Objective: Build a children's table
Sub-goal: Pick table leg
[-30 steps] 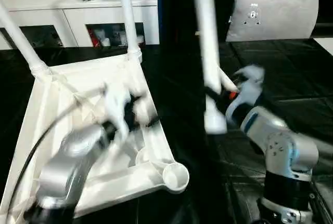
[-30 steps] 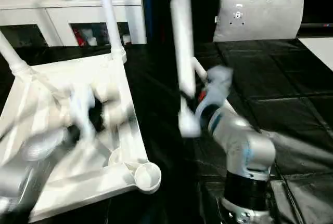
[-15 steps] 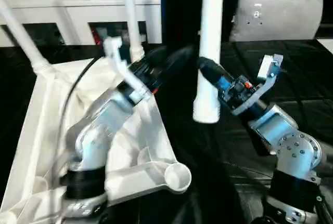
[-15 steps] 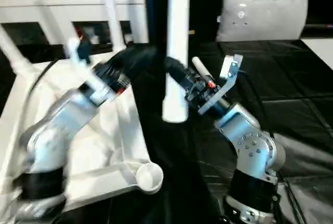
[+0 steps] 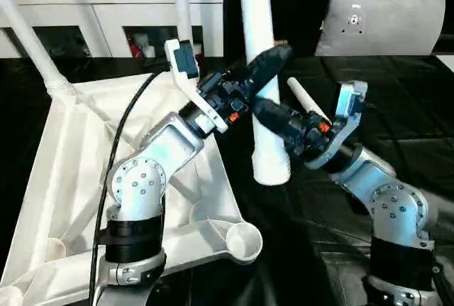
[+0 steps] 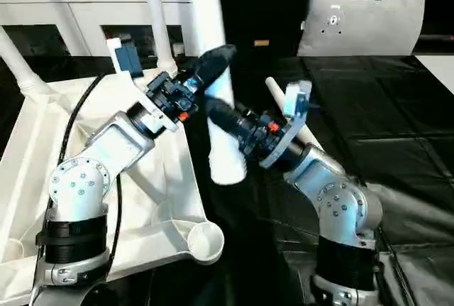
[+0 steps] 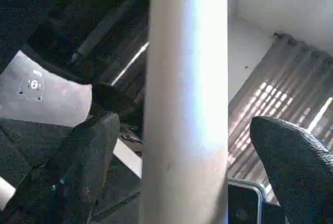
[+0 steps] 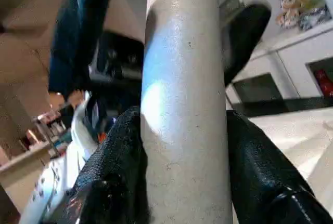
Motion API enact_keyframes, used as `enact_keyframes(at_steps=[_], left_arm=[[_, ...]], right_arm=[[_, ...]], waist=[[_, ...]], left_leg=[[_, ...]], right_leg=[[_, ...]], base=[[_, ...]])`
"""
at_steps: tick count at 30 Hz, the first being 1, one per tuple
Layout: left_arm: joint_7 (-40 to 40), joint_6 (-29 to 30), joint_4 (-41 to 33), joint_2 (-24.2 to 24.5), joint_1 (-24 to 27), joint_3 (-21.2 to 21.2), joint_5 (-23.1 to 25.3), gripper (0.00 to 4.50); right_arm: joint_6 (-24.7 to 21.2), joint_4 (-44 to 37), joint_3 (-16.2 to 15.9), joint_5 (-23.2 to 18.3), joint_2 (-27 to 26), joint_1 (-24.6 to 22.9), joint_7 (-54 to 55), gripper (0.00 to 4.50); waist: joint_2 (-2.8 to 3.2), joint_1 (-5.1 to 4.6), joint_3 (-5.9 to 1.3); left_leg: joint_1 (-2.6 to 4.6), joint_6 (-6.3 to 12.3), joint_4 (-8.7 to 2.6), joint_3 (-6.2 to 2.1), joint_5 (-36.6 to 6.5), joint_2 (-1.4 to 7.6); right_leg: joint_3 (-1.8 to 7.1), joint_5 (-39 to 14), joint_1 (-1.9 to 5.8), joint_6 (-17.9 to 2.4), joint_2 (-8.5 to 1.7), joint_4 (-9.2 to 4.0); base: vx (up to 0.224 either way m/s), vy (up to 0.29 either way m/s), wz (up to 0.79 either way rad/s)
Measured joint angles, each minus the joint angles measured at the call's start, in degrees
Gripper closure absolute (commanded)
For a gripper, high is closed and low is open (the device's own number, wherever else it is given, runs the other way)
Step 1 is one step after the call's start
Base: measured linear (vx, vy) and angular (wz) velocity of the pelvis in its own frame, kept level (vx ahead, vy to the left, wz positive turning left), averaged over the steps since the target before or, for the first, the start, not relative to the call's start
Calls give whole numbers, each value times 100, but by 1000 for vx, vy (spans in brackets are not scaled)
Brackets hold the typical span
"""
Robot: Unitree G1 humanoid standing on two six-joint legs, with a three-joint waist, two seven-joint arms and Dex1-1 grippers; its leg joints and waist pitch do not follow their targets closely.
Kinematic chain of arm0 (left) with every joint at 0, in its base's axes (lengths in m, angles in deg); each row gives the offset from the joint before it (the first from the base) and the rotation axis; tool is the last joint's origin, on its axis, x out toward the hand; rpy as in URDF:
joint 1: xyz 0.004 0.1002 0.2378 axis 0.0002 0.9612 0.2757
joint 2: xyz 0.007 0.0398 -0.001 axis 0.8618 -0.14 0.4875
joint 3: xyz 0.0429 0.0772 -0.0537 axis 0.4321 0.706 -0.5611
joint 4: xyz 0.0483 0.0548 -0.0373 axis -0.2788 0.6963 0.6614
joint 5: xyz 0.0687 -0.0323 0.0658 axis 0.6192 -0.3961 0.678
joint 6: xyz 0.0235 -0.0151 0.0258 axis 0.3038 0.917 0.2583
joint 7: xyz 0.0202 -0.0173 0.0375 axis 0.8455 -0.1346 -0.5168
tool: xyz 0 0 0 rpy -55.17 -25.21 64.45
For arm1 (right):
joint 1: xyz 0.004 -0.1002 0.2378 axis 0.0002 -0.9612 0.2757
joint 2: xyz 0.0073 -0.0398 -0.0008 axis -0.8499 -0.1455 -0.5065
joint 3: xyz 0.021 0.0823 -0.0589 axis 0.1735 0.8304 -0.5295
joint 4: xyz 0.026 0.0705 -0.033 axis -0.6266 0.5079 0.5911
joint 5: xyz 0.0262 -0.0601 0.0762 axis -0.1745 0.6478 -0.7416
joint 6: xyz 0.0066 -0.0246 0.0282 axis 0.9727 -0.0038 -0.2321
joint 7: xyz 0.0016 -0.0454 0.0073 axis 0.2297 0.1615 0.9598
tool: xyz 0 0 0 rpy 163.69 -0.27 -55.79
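Now we hold a loose white leg (image 5: 259, 72) nearly upright in our right pincer (image 5: 264, 113), its two black fingers (image 8: 117, 156) clamped on either side of the tube just above its flared lower end (image 5: 271, 167); a second ago this leg leaned and blurred in the air, and it now stands steadier and closer to the middle of the scene; our left arm, which lay low over the ribbed underside a second ago, has swung up and across, so our left pincer (image 5: 273, 57) now sits at the leg from the 9 o'clock side, above the right one; its fingers (image 7: 88, 161) stand wide apart, straddling the tube without pressing on it, so the leg is carried by the right alone.

The upturned tabletop (image 5: 57, 178) lies at 8 o'clock, underside up, on the dark floor (image 5: 397, 93); two legs are already seated in its far corners, one (image 5: 28, 43) at 10 o'clock and one (image 5: 179, 15) at 11 o'clock; the near corner socket (image 5: 243, 241) at 6 o'clock is open, just below and to the left of the hanging leg end, not yet touching it; a grey cushion (image 5: 383, 22) rests at 2 o'clock, well apart.

We judge that the left is coming in to share or take over the leg, so that its end can be steered down into that empty socket.
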Motion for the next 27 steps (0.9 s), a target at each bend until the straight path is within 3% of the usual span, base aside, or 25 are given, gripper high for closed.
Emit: enact_keyframes(at_steps=[4, 6, 14, 19, 27], left_arm=[[-130, -386, 8, 250, -17, 359, 775, 0], [-312, -622, 44, 244, -57, 479, 1152, 30], [-1394, -1781, 176, -252, -153, 758, 2377, 90], [-1441, -1910, 258, -305, -113, 943, 2599, 154], [-1527, -2051, 297, -385, 21, 973, 2710, 209]], right_arm=[[862, 12, -420, 839, 61, -22, 217, 265], [1289, 74, -623, 1247, 36, -18, 399, 265], [2997, 725, -1108, 2417, -363, 119, 1364, 265], [3524, 987, -1268, 2728, -452, 124, 1559, 265], [4042, 1247, -1439, 2964, -470, 140, 1681, 265]], waist=[[0, -1, 0], [0, -7, 1], [-2, -16, 1], [-1, -20, 1], [-1, -33, 1]], left_leg=[[1, -1, 0, 0, 1, 1], [0, -1, -1, 0, 0, 1], [-6, 1, -1, 0, -1, 1], [-6, 2, -1, 0, -2, 1], [-6, 3, 0, 0, -2, 1]], right_leg=[[0, 3, 0, 6, 0, -1], [1, 5, 0, 8, 0, -3], [0, 6, 0, 10, 0, -10], [0, 6, -1, 10, 0, -10], [0, 6, -1, 10, 0, -8]], base=[[0, 0, 0], [0, 0, 0], [0, 0, 0], [0, 0, 0], [0, 0, 0]])
